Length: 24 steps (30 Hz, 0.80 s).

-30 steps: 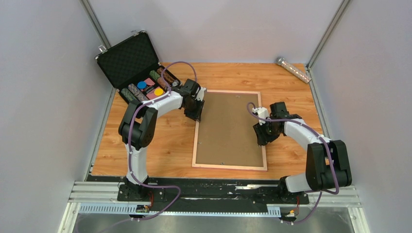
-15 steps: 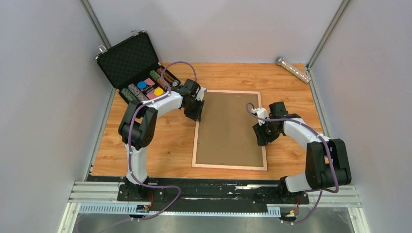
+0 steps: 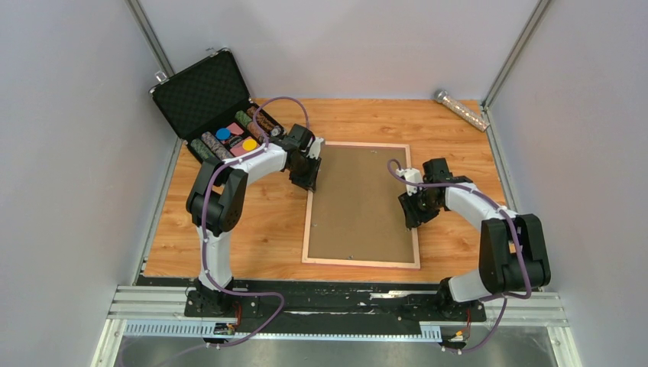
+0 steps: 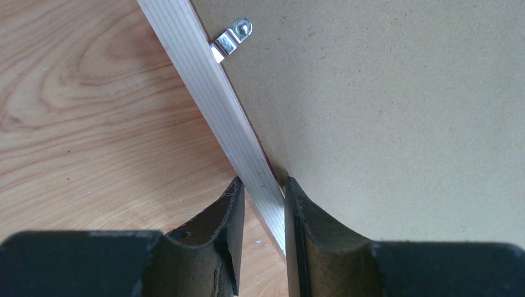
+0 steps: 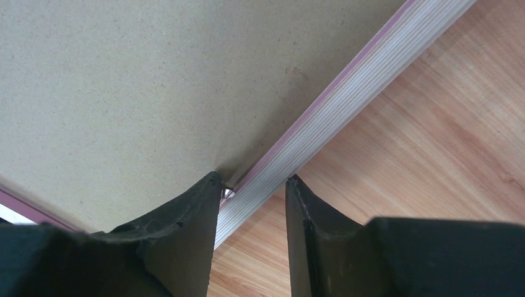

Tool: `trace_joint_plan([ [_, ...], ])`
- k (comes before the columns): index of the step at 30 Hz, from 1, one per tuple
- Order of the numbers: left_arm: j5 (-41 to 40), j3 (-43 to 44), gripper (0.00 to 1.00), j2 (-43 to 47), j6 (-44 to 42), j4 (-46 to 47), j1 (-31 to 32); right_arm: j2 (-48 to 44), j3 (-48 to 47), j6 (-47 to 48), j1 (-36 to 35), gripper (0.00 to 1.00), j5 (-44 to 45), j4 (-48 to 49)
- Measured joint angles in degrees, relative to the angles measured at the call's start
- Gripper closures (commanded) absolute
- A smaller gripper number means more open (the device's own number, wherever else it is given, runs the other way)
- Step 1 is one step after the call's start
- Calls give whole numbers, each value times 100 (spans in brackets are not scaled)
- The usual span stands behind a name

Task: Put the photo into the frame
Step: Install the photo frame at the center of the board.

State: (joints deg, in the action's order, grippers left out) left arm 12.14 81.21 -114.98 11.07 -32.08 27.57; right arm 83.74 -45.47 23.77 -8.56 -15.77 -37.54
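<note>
Wood, thin and pale, forms the rails of the frame (image 3: 361,263), which is laid face down mid-table with its brown backing board (image 3: 359,202) uppermost. The photo is not seen. The left rail is pinched by the left gripper (image 4: 260,185). The right rail is closely straddled by the right gripper (image 5: 252,182), but a firm clamp cannot be told. A light, stiff, breakable load is judged, best held at opposite rails.
</note>
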Motion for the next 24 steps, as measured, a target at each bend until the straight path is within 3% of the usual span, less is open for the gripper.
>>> trace_joint_plan([
  [24,146,0,100,-20,4,4,-68,-184,160,811,0,55,-96,144],
])
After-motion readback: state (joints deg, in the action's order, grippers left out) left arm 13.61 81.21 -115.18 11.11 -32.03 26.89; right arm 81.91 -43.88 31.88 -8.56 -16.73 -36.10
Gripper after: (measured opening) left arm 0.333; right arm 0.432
